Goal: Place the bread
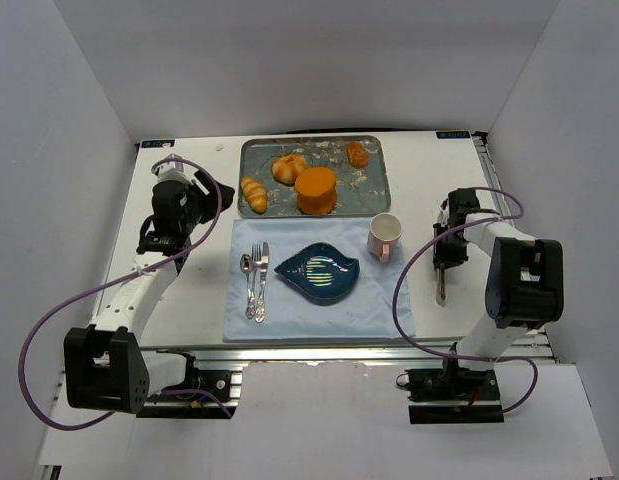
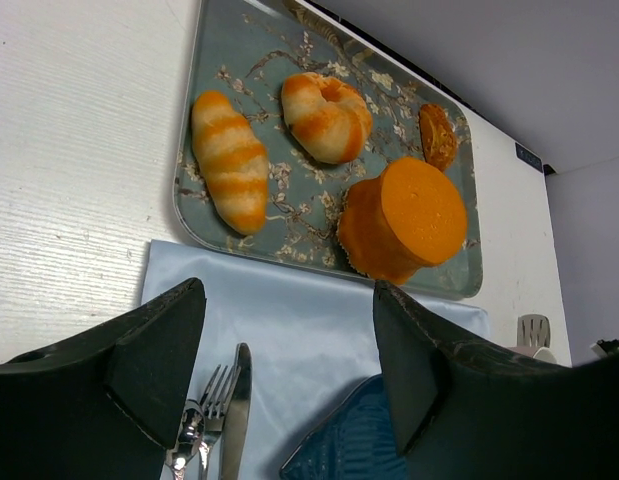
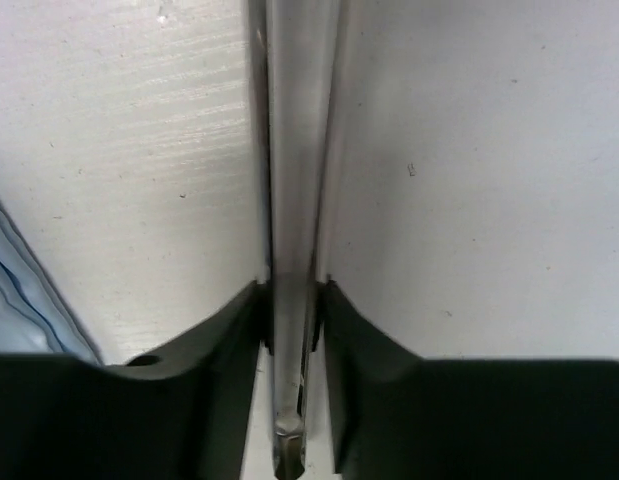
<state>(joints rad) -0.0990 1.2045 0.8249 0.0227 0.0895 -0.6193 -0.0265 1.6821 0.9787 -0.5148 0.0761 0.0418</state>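
Sitting upright near the front edge of the grey floral metal tray (image 1: 374, 185), the smooth plain orange round bread (image 1: 316, 190) has a pale-scored orange bun (image 1: 288, 168) just behind it and a small striped elongated roll (image 1: 253, 193) to its left. The left tool (image 1: 211, 192) hovers over the white tabletop (image 1: 419, 180) left of the tray, fingers spread wide and released, grasping nothing. The right tool (image 3: 291, 300), right of the pink mug (image 1: 385, 237), is clenched on a pair of slender shiny metal tongs (image 3: 294, 150). A dark blue leaf-shaped plate (image 1: 318, 273) lies on the pale blue cloth (image 1: 384, 310).
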